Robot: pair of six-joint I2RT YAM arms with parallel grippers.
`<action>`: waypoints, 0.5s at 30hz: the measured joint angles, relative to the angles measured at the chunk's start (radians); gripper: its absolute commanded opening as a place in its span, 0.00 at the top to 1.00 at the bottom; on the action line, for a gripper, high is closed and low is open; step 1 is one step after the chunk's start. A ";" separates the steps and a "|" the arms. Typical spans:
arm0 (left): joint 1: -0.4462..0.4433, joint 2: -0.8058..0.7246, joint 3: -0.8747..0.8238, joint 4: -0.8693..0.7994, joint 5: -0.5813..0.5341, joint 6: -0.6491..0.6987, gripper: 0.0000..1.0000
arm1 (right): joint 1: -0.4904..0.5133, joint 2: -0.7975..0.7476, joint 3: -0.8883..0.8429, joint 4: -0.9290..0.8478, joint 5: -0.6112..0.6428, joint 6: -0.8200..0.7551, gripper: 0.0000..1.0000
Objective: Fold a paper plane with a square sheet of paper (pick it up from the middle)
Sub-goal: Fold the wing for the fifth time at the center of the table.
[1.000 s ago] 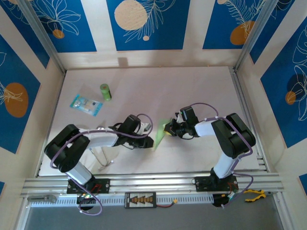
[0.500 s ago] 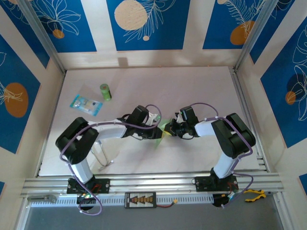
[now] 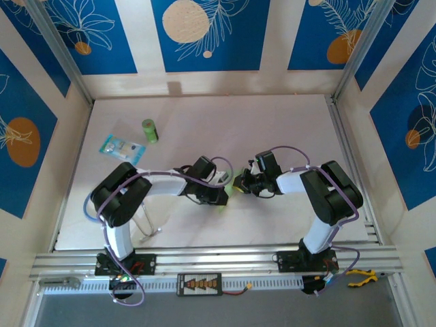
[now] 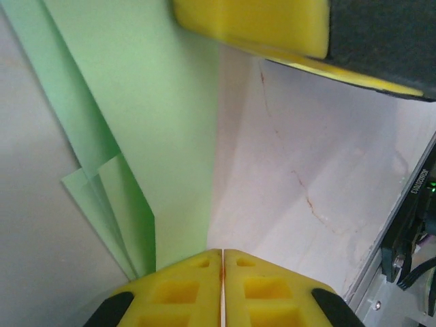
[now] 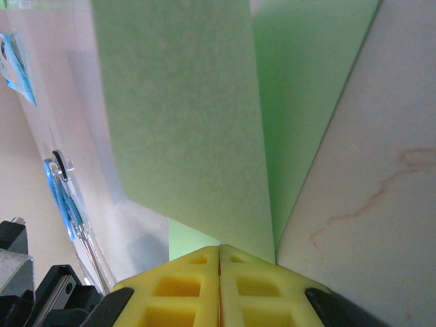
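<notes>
The pale desk carried the left arm and right arm, facing tip to tip near its middle. Between them lay the folded pale-green paper, left jaws shut beside one edge, right jaws clamped on another.

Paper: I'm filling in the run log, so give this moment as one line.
paper: part-folded | left gripper: shut beside paper | right gripper: shut on paper | fold: unfinished
</notes>
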 measured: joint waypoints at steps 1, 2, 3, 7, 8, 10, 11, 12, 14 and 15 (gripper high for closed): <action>0.000 0.000 -0.003 0.001 -0.001 0.003 0.91 | 0.000 0.000 0.000 -0.001 0.000 0.000 0.91; 0.000 0.000 -0.008 0.005 -0.001 0.003 0.91 | 0.000 0.000 0.000 -0.001 0.000 0.000 0.91; 0.000 0.000 -0.013 0.010 -0.001 0.003 0.92 | 0.000 0.000 0.001 -0.001 0.000 0.000 0.91; 0.000 -0.001 -0.029 0.037 0.000 0.002 0.92 | 0.000 0.000 0.001 -0.002 0.000 0.000 0.91; 0.000 -0.002 -0.033 0.044 0.000 0.002 0.93 | 0.000 0.000 0.001 -0.002 0.000 0.000 0.91; 0.000 -0.006 -0.045 0.063 0.000 0.002 0.93 | 0.001 0.000 0.001 -0.002 0.002 0.000 0.91; 0.000 -0.011 -0.054 0.073 0.000 0.002 0.92 | 0.001 0.000 0.001 -0.002 0.002 0.000 0.91; 0.000 -0.018 -0.067 0.085 0.000 0.001 0.92 | 0.001 0.000 0.001 -0.003 0.003 0.000 0.91; 0.000 -0.035 -0.097 0.105 0.001 -0.003 0.92 | 0.001 0.000 0.002 -0.004 0.004 0.000 0.92; 0.000 -0.046 -0.111 0.109 0.001 -0.005 0.92 | 0.001 0.000 0.002 -0.006 0.004 0.000 0.92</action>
